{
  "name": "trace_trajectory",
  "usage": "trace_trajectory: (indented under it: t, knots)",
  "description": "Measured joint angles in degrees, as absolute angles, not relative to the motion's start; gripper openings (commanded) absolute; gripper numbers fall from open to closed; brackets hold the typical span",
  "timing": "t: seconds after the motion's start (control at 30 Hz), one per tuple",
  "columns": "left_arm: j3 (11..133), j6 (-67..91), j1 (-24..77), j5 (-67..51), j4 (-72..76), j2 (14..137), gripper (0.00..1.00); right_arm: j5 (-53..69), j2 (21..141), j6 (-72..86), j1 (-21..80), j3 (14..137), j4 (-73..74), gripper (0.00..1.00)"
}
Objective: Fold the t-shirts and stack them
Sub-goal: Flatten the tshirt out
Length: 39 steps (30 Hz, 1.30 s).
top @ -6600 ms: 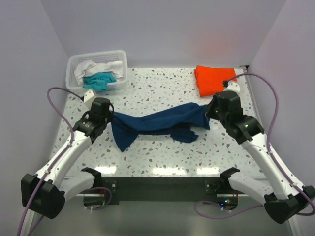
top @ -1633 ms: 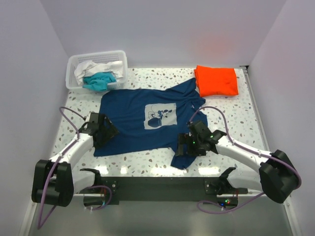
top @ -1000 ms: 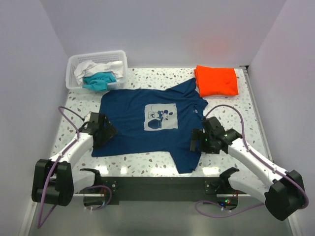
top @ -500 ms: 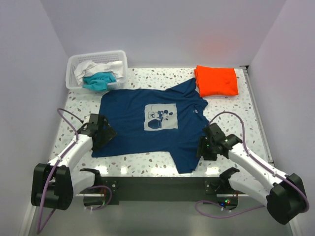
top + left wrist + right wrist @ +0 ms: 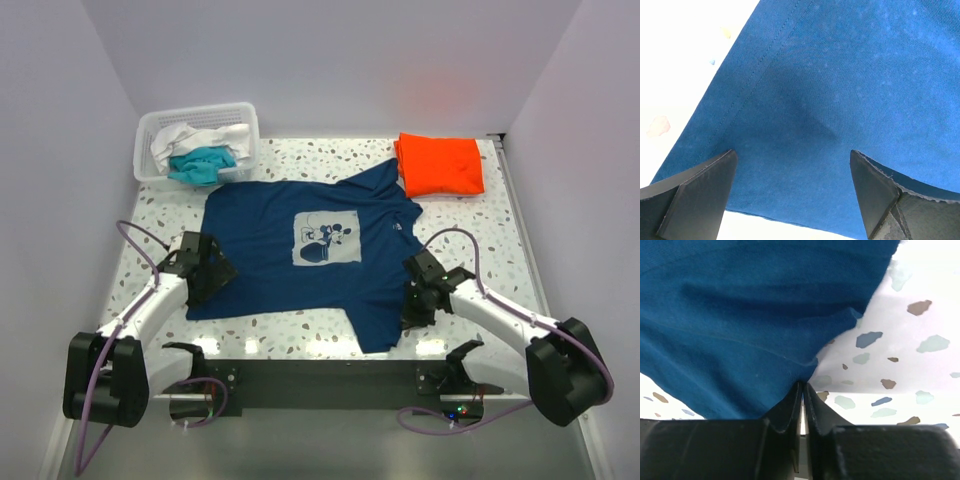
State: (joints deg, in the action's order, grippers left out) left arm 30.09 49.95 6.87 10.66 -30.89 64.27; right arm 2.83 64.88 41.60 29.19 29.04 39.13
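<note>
The dark navy t-shirt point(image 5: 300, 260) lies spread flat, print up, in the middle of the table. My left gripper point(image 5: 207, 276) hovers open over its lower left hem; in the left wrist view the fingers point(image 5: 700, 190) straddle navy cloth point(image 5: 840, 75) just inside the hem edge. My right gripper point(image 5: 409, 306) is low at the shirt's lower right side edge, shut, and the wrist view shows its closed tips point(image 5: 802, 385) pinching a fold of navy cloth point(image 5: 740, 315). A folded orange t-shirt point(image 5: 440, 165) rests at the back right. The teal t-shirt point(image 5: 200, 165) and the white t-shirt point(image 5: 190, 135) are bunched in the basket.
The white slatted basket point(image 5: 248, 130) stands at the back left corner, just beyond the navy shirt's far hem corner. Speckled tabletop point(image 5: 480, 240) shows to the right of the shirt. Purple cables loop beside both arms. White walls close in on three sides.
My right gripper has gone from open to shut on the navy shirt's right edge and has shifted slightly left. The left arm has come down and the navy shirt has gone from bunched to spread flat; the other shirts have stayed put.
</note>
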Motion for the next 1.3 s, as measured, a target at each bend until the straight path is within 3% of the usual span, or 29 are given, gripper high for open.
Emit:
trace_trajectory:
  t: [0.33,0.63,0.73,0.77,0.93,0.97,1.0,1.3]
  knots:
    - [28.9,49.9,6.9,10.6,-30.4,62.6,1.00,2.4,67.5,41.0,29.3,32.6,41.8,0.00]
    - [28.5,49.9,6.9,10.6,-30.0,61.8,1.00,-5.4,66.6,41.8,34.1,50.7,63.0,0.00]
    - [28.5,49.9,6.9,10.7,-30.0,61.8,1.00,-8.1,66.0,42.8,34.1,51.4,69.1,0.16]
    - [28.5,49.9,6.9,10.7,-30.0,61.8,1.00,-8.8,66.2,43.1,34.1,51.3,70.5,0.31]
    - [28.5,49.9,6.9,10.7,-30.1,61.8,1.00,-11.4,69.3,43.6,34.1,50.0,72.7,0.58]
    - [28.5,49.9,6.9,10.7,-30.1,61.8,1.00,-11.4,70.0,43.4,34.1,49.9,72.2,0.89]
    - [28.5,50.0,6.9,10.7,-30.1,61.8,1.00,-11.3,70.5,43.2,34.1,49.9,71.3,0.99]
    - [29.0,50.4,6.9,10.8,-32.0,61.6,1.00,0.6,66.3,35.6,34.1,49.2,56.9,0.99]
